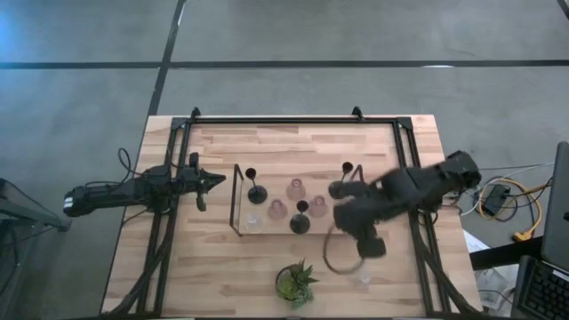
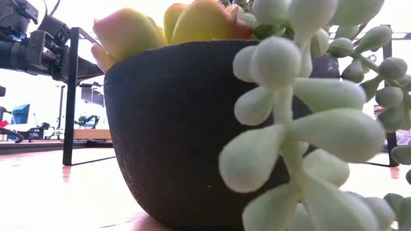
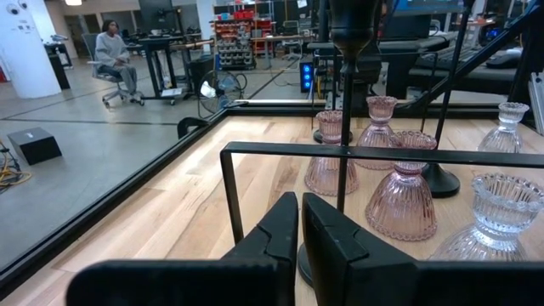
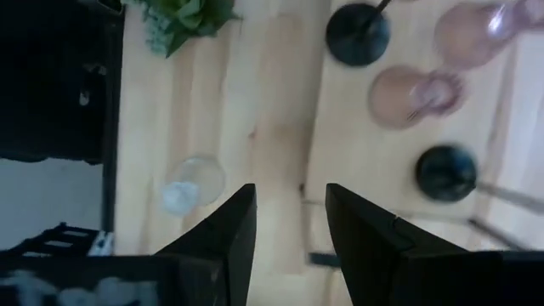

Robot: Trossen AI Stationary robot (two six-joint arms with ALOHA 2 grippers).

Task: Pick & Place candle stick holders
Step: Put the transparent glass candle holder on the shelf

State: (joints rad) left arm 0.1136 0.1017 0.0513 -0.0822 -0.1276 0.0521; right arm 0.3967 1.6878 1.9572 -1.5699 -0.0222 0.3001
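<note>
A black wire-framed wooden tray [image 1: 238, 200] at the table's middle holds three black stemmed holders [image 1: 257, 193] [image 1: 300, 223] [image 1: 348, 168], three squat pink glass holders [image 1: 295, 188] and a clear glass holder [image 1: 253, 220]. Each stands on its base. A second clear glass holder [image 1: 363, 281] [image 4: 194, 183] stands on the table outside the tray, toward the near right. My right gripper [image 1: 369, 244] [image 4: 289, 229] is open and empty above the table between the tray's right end and that clear holder. My left gripper [image 1: 213, 182] [image 3: 299, 223] is shut and empty, left of the tray.
A green potted plant [image 1: 295, 283] stands near the table's near edge and fills the low view [image 2: 192, 128]. A black frame [image 1: 276, 120] runs around the table's far and side edges. A person [image 3: 110, 51] sits in the room beyond.
</note>
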